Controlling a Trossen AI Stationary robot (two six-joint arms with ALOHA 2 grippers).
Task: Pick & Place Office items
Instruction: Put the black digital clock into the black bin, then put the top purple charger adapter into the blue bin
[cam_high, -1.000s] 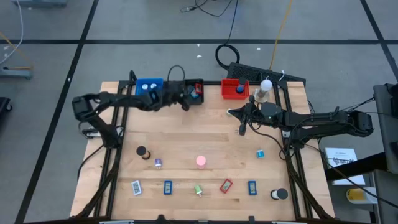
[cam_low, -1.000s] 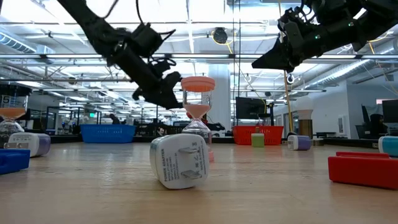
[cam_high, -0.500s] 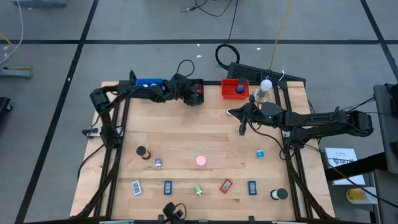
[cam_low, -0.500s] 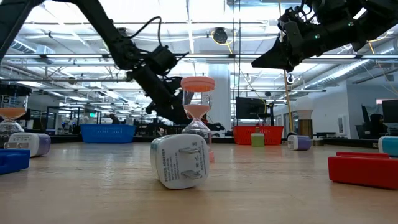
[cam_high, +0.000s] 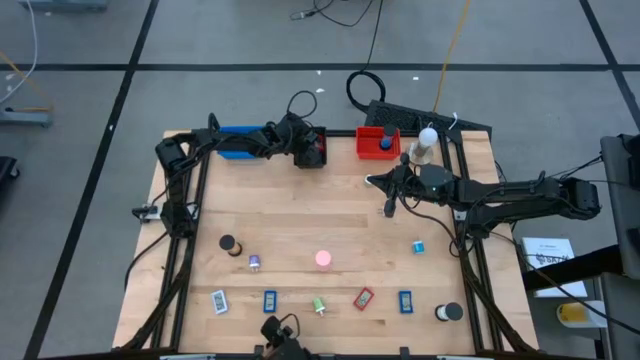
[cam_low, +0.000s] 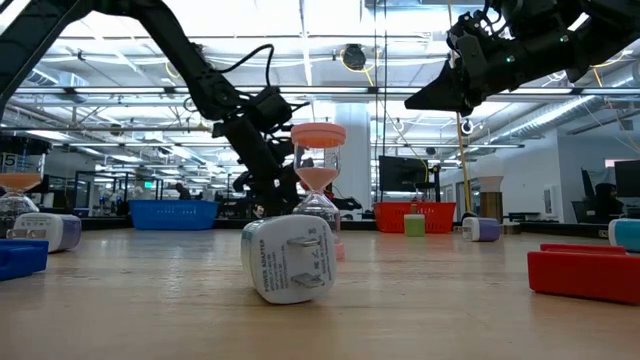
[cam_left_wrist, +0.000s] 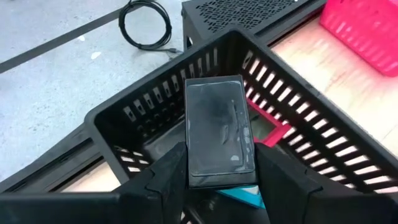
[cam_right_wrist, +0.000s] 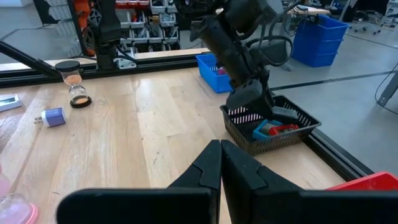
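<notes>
Black flat item (cam_left_wrist: 219, 132) gripped by left tool (cam_left_wrist: 219, 169) over one black tray (cam_left_wrist: 149, 118) (right tool (cam_right_wrist: 220, 163) closed)

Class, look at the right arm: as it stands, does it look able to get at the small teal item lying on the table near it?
Probably yes. The right gripper, shut and empty, hangs above the table, and the teal item lies alone just beside that arm, nothing crowding it. The left gripper is busy at the black tray.

Wooden table (cam_high: 300, 215) with scattered office items (cam_high: 323, 260)
</notes>
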